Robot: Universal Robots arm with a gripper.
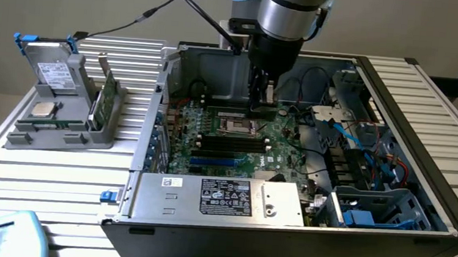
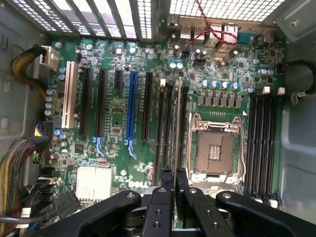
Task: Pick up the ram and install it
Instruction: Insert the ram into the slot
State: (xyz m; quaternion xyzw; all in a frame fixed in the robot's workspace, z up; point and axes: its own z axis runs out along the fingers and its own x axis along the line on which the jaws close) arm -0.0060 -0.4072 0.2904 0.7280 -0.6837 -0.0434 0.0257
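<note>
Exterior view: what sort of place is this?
Probably a robotics lab bench for PC assembly: an open computer case with its motherboard exposed on a slatted metal table, a grey parts holder alongside, and a robot arm reaching in.

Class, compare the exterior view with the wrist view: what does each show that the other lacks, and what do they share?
Exterior view's own: the grey parts stand outside the case, carrying a processor chip and an expansion card, plus the power supply. Wrist view's own: a yellow-and-black cable bundle, and the ram, edge-on, clamped in the gripper. Shared: the gripper, the motherboard and the empty processor socket.
</note>
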